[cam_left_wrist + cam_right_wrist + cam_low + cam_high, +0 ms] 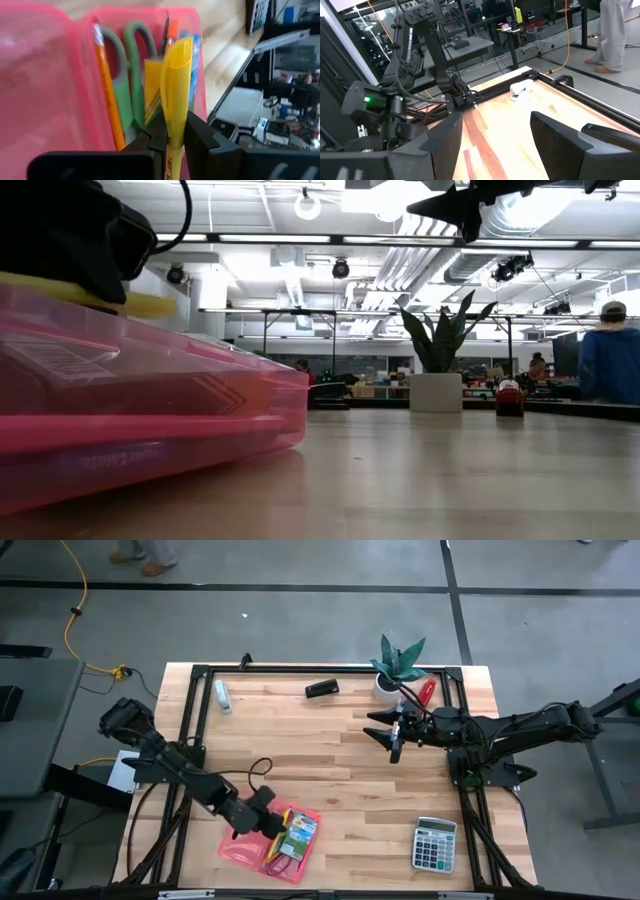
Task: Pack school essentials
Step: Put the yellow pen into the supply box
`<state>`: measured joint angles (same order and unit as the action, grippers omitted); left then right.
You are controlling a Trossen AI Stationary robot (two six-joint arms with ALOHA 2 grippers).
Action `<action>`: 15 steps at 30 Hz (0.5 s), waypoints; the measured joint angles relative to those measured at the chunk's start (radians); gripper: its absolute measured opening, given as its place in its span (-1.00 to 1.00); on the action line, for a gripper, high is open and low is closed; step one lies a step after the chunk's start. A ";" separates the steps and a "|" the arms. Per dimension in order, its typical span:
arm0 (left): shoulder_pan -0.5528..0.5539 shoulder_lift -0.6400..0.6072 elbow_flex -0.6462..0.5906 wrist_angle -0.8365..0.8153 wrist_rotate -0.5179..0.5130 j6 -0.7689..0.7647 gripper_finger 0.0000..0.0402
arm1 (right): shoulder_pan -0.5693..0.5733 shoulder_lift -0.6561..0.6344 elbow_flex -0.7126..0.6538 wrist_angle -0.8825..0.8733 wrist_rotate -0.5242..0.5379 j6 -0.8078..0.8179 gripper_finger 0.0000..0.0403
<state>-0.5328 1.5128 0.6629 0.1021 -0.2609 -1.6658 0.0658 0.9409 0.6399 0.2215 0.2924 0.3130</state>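
left gripper [268,821]: over the near-left part of the table, at the pink case; its two fingers [202,137] are pinched on a yellow marker [175,85].
yellow marker: held at its lower end between the fingers, its long axis running straight out ahead of them, the free end over the case's packed side.
pink case [238,848]: lies open near the front edge; the left arm is plainly the nearer one, the right arm well apart from it.
packed items: green-handled scissors [127,65], an orange pencil [107,95] and a small green-blue box [300,832] lie side by side in the case, long axes roughly parallel to the marker.
key relation: the marker's free end sits above the things already in the case, so, as I judge it, the coming move is a short lowering and release along that same axis.
right gripper [392,736]: waits above the far-right part of the table near the potted plant [398,665], fingers partly open, holding nothing.
calculator [435,844]: on the near-right of the table, apart from both grippers.
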 joint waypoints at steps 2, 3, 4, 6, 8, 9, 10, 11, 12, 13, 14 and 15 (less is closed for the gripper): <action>0.004 0.020 0.010 0.001 0.024 0.000 -0.88 | 0.000 0.000 0.000 0.000 0.000 0.000 0.13; 0.004 0.026 0.013 -0.004 0.033 0.000 -0.88 | 0.000 0.000 0.000 0.000 0.000 0.000 0.13; 0.004 0.034 0.019 -0.003 0.041 0.000 -0.88 | 0.000 0.000 0.000 -0.001 0.000 0.000 0.13; 0.004 0.043 0.024 -0.003 0.045 0.000 -0.87 | 0.000 0.000 0.000 0.000 0.000 0.000 0.13; 0.004 0.048 0.027 -0.007 0.045 0.000 -0.83 | 0.000 0.000 0.000 -0.002 0.000 0.000 0.13; 0.004 0.048 0.027 -0.005 0.044 0.002 -0.80 | 0.000 0.000 0.000 -0.003 0.000 0.000 0.13; 0.004 0.048 0.027 -0.002 0.044 0.015 -0.76 | 0.000 0.000 0.000 -0.002 0.000 0.000 0.13; 0.004 0.048 0.028 -0.002 0.044 0.029 -0.72 | 0.000 0.000 0.000 -0.003 0.000 0.000 0.13; 0.005 0.048 0.028 -0.002 0.044 0.041 -0.67 | 0.000 0.000 0.000 -0.004 0.000 0.000 0.13; 0.005 0.046 0.028 -0.005 0.044 0.054 -0.62 | 0.000 0.000 0.000 -0.003 0.000 0.000 0.13; 0.006 0.044 0.028 -0.007 0.045 0.065 -0.57 | 0.000 0.000 0.000 -0.004 0.000 0.000 0.13; 0.006 0.043 0.028 -0.005 0.048 0.076 -0.52 | 0.000 0.000 0.000 -0.004 0.000 0.000 0.13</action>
<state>-0.5266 1.5555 0.6910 0.0968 -0.2131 -1.5898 0.0658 0.9413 0.6399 0.2173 0.2924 0.3134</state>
